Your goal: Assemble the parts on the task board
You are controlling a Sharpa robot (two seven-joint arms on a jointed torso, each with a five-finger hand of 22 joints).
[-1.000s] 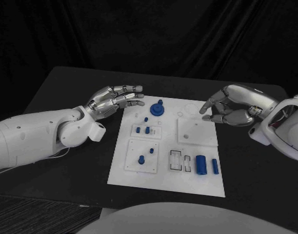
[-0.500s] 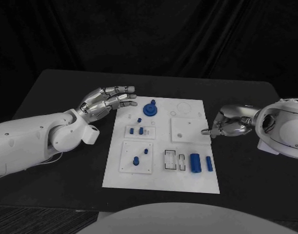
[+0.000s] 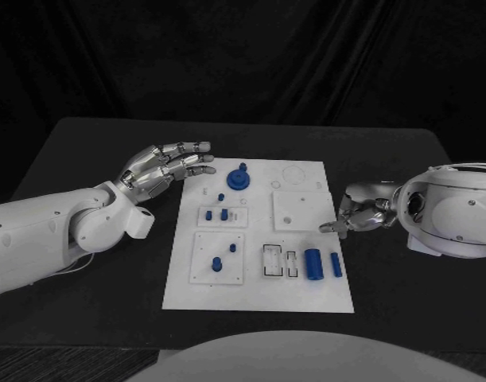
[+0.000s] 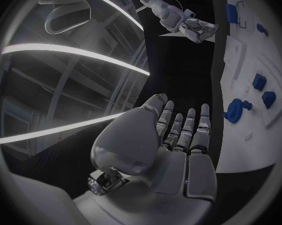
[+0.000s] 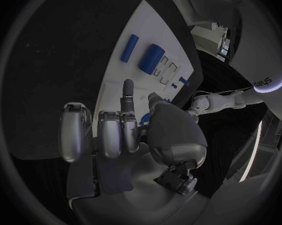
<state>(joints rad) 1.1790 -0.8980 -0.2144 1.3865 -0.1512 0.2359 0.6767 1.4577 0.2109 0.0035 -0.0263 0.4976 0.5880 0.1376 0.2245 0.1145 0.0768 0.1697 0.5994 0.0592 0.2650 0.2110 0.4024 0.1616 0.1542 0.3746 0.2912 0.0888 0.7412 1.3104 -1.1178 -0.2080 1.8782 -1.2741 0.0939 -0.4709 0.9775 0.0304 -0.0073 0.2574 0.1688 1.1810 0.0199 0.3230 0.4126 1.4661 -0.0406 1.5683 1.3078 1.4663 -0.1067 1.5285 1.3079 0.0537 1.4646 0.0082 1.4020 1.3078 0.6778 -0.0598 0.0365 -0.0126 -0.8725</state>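
The white task board lies mid-table, blue parts on it. The left hand hovers beside its far left corner, fingers spread, holding nothing; its wrist view shows the bare palm and a blue knob nearby. The right hand sits at the board's right edge, fingers curled in; its wrist view shows one finger extended toward two blue cylinders, nothing held.

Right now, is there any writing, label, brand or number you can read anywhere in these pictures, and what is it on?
One partly legible word: in the right wrist view, dark lettering runs along the robot's white body; it looks like "sharpa", but it is bent and too small to be sure.
Task board: no readable text.
Blue parts: no markings.
Table: no text.
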